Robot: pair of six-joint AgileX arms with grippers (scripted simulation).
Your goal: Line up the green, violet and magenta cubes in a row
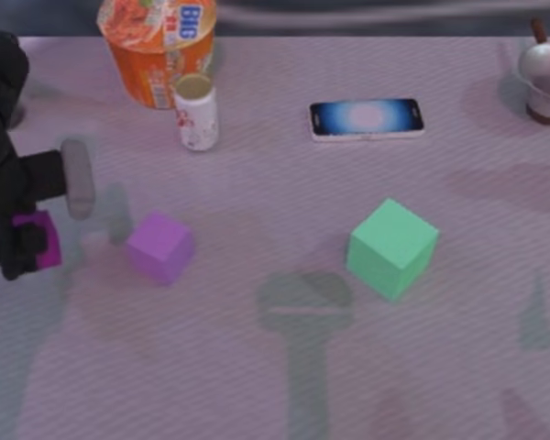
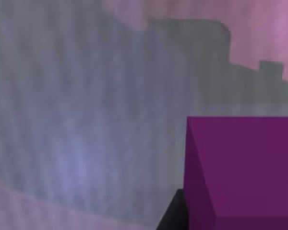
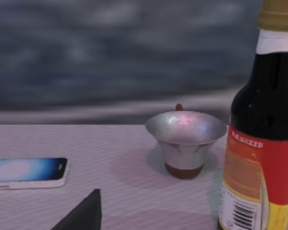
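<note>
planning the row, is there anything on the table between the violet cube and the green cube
No: in the top view the stretch between the violet cube and the green cube is bare table, with only a shadow falling there.

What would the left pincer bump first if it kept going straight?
Probably the bare table: beyond the left pincer and its magenta cube, its wrist view shows only tabletop, though depth is unclear.

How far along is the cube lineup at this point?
Nothing looks lined up yet. In hand: the left end effector at the table's left edge is shut on the magenta cube. Left to do: the violet cube and the green cube sit well apart with a wide gap between. The right arm is out of the top view.
</note>
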